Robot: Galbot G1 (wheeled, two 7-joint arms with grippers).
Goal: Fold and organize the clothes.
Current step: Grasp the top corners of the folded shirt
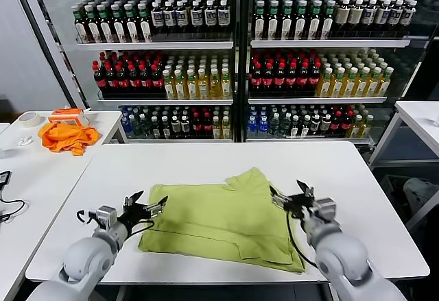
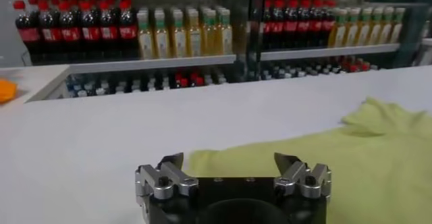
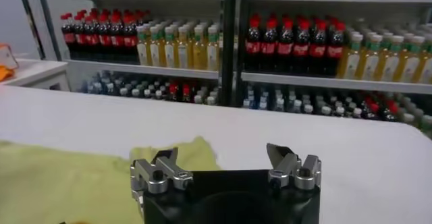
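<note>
Head view, T-shirt [image 1: 223, 219]: lime-green, flat on the white table [image 1: 206, 160].
Head view, left gripper [image 1: 147, 207]: at the shirt's left edge, spread, empty.
Head view, right gripper [image 1: 288, 198]: over the shirt's right edge, spread, empty.
Left wrist view, fingers [image 2: 169, 168]: wide apart, shirt beyond.
Right wrist view, fingers [image 3: 280, 158]: wide apart, holding nothing.

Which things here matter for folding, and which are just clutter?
Job:
- lime-green T-shirt, part-folded on the white table
- left end effector, open at its left edge
- right end effector, open at its right edge

Lying about:
- orange cloth
- tape roll
- bottle shelves
</note>
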